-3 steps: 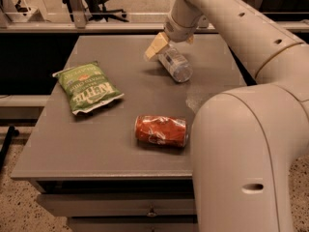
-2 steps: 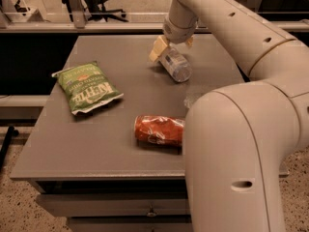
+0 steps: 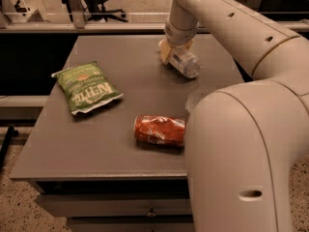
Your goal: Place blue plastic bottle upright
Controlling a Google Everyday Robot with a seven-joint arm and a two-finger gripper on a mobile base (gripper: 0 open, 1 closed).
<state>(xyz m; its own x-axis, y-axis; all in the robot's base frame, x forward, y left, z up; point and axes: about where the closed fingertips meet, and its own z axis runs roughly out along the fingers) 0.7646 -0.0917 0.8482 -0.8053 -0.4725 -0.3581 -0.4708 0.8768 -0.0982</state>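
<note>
Engagement with the small clear plastic bottle with a pale blue-and-white label (image 3: 187,64) is looking like the step in hand. The end effector (image 3: 174,51), hanging from the cream-coloured robot arm (image 3: 231,23), is sitting low over the far right part of the grey rectangular tabletop (image 3: 120,100) and is pressing right against one end of the bottle. The bottle is lying on its side there, with its free end pointing toward the near right edge, so it is not standing yet. Whether the end effector is clamping the bottle or only resting against it cannot be told, because the wrist is covering the contact. Which end is carrying the cap is also unclear.

The next move is calling for a confirmed hold. After that it needs a small lift and a wrist turn that brings the bottle's long axis vertical with the base down. The base then has to be lowered flat onto the tabletop before any release, since a light, rounded bottle is likely to roll or topple if let go while leaning.

The flat green foil chip bag (image 3: 87,88) is lying well apart to the left. The crushed red soda can (image 3: 159,130) is lying near the front, also well apart from the bottle.
</note>
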